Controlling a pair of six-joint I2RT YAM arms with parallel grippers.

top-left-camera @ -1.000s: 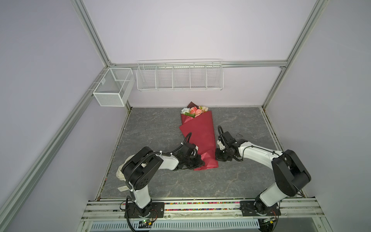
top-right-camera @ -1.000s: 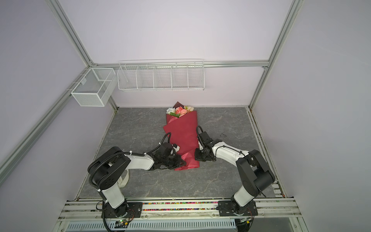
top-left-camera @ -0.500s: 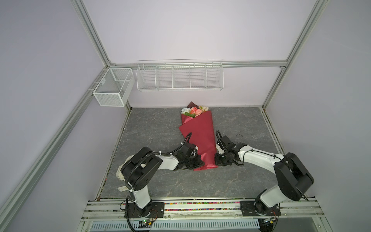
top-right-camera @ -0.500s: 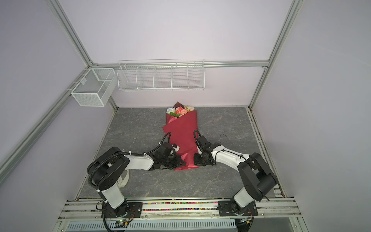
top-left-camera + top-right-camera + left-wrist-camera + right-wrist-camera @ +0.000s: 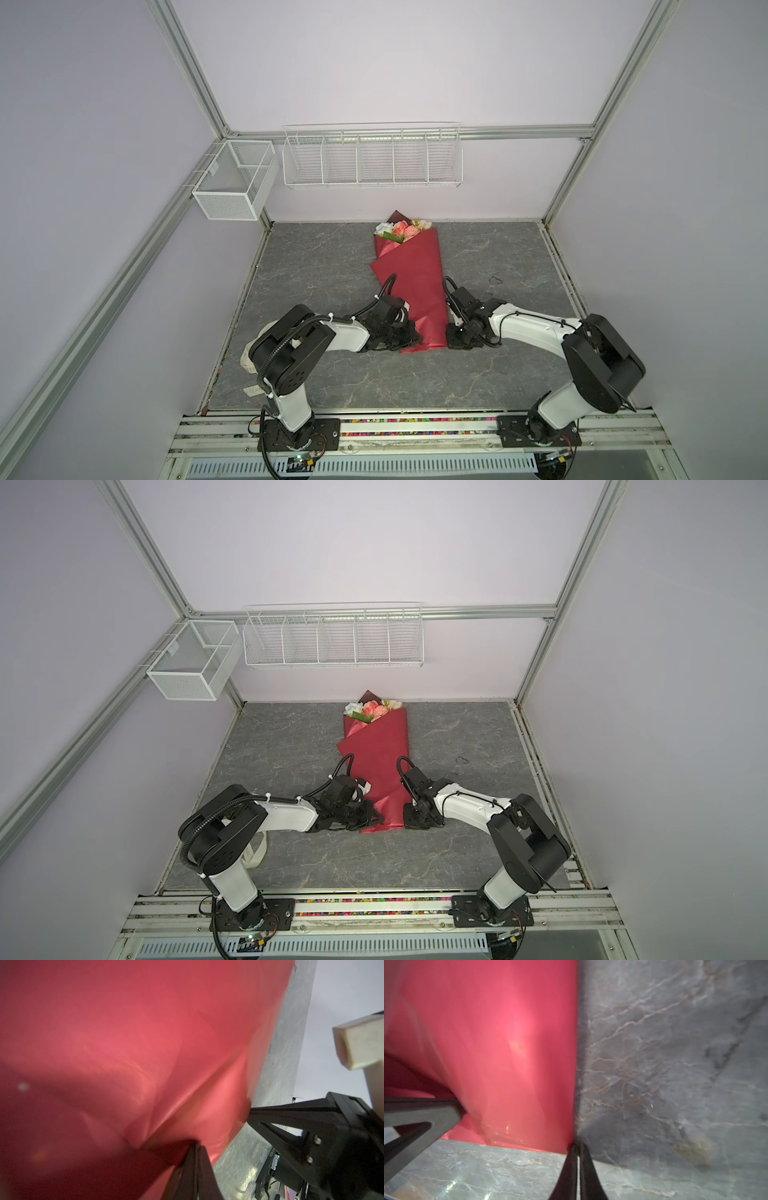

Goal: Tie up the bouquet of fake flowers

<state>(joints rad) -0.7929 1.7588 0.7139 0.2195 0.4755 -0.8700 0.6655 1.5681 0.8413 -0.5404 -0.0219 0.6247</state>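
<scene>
The bouquet of fake flowers (image 5: 415, 274) lies flat on the grey marble-look table (image 5: 324, 266), about mid-width and wrapped in dark-red paper. The pink, peach and cream heads poke out toward the back edge. The narrow end of the wrap points at the front edge.

The left gripper (image 5: 195, 1147) is at the left side of that narrow end. Its fingers are clamped tight with a fold of the red paper pinched between them.

The right gripper (image 5: 578, 1147) is at the right corner of the same end. Its fingers are pressed nearly together with only a hairline slit, and the tips sit right at the paper's corner. Whether any paper is caught in there, can't tell.

As for writing, a cream ribbon (image 5: 255, 850) peeks out under the left arm near the front-left corner. Its print is too small to read. A tiny label on the right gripper's body in the left wrist view is too blurry to read too.

A wire rack (image 5: 372, 158) and a mesh basket (image 5: 232, 183) hang above the back edge.
</scene>
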